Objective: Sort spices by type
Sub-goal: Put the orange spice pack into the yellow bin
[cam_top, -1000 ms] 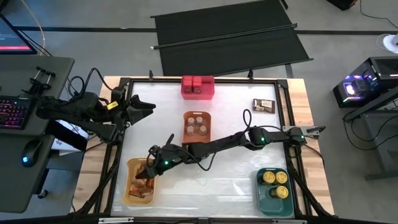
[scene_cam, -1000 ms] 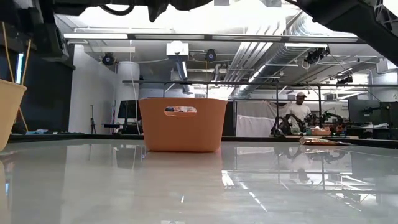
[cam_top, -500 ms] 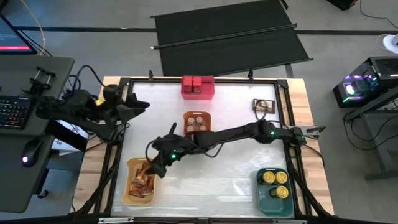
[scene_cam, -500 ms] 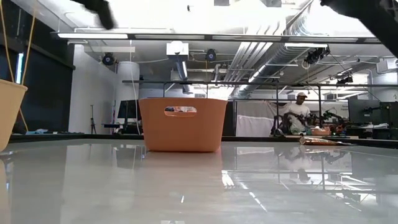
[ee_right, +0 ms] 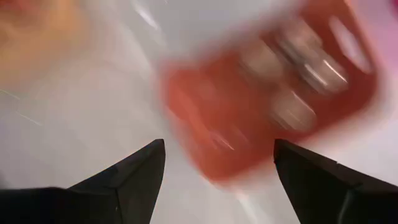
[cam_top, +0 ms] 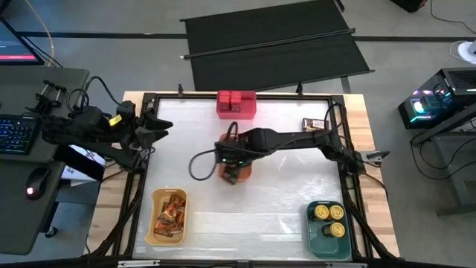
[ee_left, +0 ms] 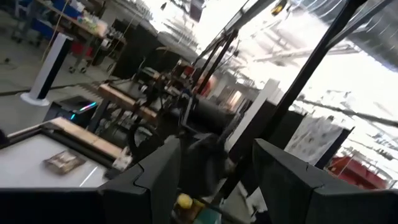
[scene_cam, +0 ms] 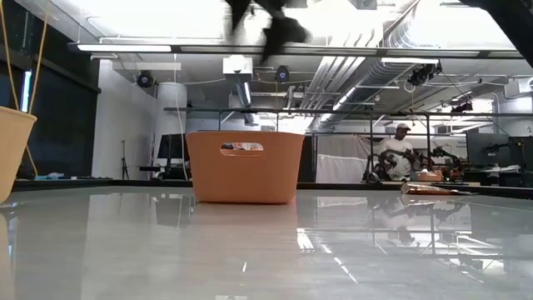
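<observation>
Here, the right claw [cam_top: 225, 158] is held wide and empty above the orange bin [cam_top: 239, 170]; the left claw [cam_top: 165, 123] is parted, empty, high above the table's left edge.

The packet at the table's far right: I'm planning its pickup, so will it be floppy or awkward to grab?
The packet lies flat, so fingers probably must pinch an edge. It looks thin, likely light and somewhat floppy.

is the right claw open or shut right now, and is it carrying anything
Open and empty. In the right wrist view the right claw has its two fingers spread wide with nothing between them, above the orange bin of jars.
</observation>
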Robot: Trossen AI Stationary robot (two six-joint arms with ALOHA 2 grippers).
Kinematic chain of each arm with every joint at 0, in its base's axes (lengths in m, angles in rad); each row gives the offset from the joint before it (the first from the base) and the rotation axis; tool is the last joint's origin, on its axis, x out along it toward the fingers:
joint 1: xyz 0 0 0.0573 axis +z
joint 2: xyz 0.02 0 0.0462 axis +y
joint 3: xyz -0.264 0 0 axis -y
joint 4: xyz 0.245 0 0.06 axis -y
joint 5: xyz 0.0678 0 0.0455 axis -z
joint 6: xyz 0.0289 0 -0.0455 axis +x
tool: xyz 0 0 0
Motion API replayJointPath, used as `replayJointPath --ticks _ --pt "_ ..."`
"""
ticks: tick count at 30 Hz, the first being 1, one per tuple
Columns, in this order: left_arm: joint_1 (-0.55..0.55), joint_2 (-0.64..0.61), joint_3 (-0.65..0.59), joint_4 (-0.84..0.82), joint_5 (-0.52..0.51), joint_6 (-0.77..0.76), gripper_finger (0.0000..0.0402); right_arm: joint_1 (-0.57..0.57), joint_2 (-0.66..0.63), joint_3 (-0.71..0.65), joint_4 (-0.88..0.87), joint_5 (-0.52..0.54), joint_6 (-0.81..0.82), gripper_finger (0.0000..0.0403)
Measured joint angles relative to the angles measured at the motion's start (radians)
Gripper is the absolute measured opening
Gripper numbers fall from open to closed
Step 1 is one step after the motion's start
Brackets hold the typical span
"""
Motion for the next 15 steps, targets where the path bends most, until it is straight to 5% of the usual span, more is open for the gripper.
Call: replayJointPath --ticks 3,6,15 --pt "0.000 0.005 0.000 -0.033 0.000 0.000 0.0188 -0.015 -0.001 -0.017 -0.239 0.026 -0.038 0.0289" --pt "0.000 0.006 0.000 -0.040 0.000 0.000 0.0188 -0.027 -0.052 -0.142 -0.239 0.004 -0.088 0.0286" --pt "0.008 0.006 0.000 -0.030 -0.038 0.014 0.0188 -0.163 -0.636 -0.912 -0.207 -0.012 0.166 0.0282"
